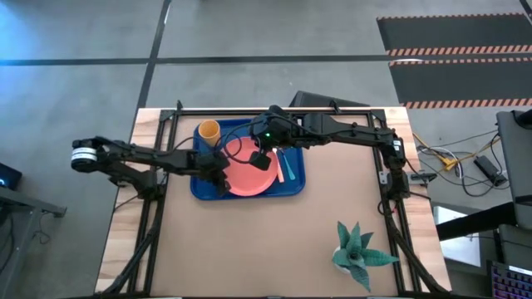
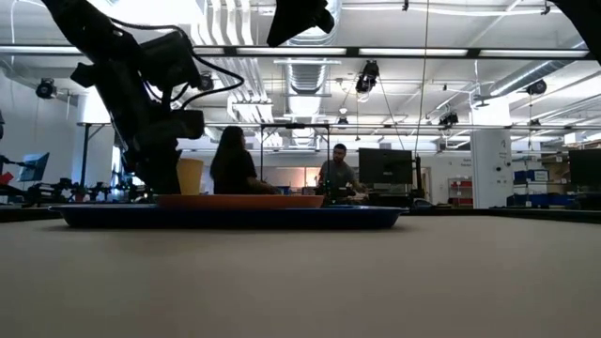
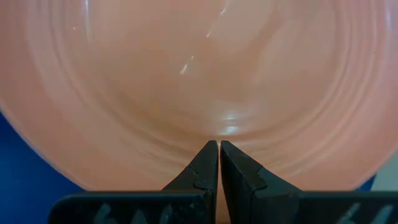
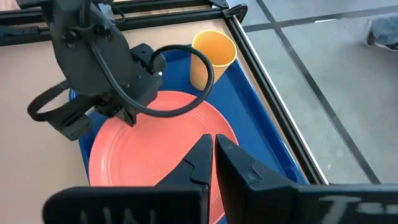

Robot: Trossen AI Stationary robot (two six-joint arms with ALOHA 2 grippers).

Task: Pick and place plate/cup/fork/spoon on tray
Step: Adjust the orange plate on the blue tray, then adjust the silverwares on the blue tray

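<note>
Hovering — left hand [image 3: 219,144] pinched closed | plate [image 3: 199,81] just beneath | tray [image 1: 291,184]

There is one blue tray [image 1: 199,189] on the table. On it lies one salmon-pink plate [image 1: 249,178]. One yellow-orange cup [image 1: 209,131] stands at the tray's far left corner. One teal-handled spoon [image 1: 281,169] lies on the right part of the tray; just beside it is a thin orange strip that may be one fork, but I cannot be sure. One green toy plant [image 1: 359,252] sits on the near right of the table. Two dark arms reach in, one from each side. Two people [image 2: 235,164] sit in the room beyond.
</note>
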